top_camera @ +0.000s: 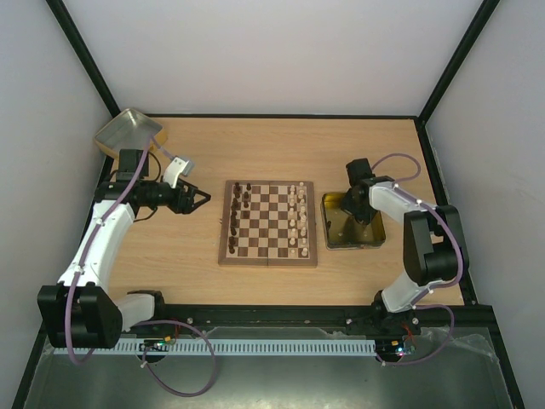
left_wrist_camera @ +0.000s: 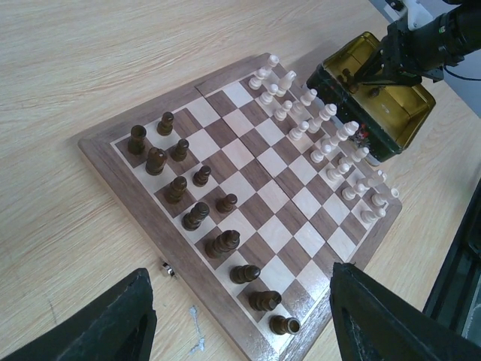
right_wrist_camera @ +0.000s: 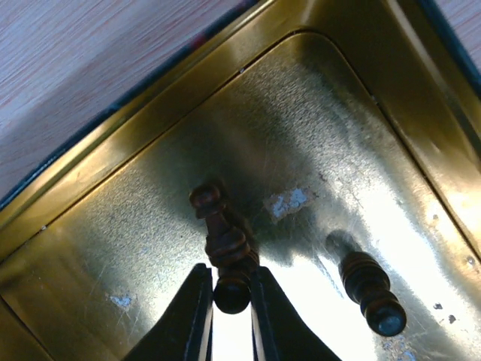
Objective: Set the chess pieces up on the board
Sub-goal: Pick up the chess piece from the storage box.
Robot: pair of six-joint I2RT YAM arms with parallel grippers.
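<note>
Overhead, board: the board (top_camera: 268, 223) sits between the two arms, with dark pieces (top_camera: 238, 217) down its left side and pale pieces (top_camera: 298, 220) down its right.
Overhead, arms: the left gripper (top_camera: 203, 199) hovers just off the board's left edge. The right gripper (top_camera: 353, 203) is dipped into the gold tray (top_camera: 375, 240), which lies just beside the board's right edge. A metal tray (top_camera: 128, 132) sits off in the far left corner.
Left wrist, pale side: two full-looking rows. That army looks finished to me.
Left wrist, dark side: roughly a dozen are standing, with gaps in the inner row, so I'd judge it short of a full set.
Left wrist, fingers: spread wide with nothing between them.
Right wrist, grasp: the fingers are pinched on the head of a dark piece (right_wrist_camera: 225, 244) down in the tray. Whether it's off the floor, I can't tell.
Right wrist, leftover: a second dark piece (right_wrist_camera: 368, 289) lies near it, untouched.
Progress: well past halfway by my reading. What's left is carrying the tray's dark stragglers over to the open squares on the left side.
</note>
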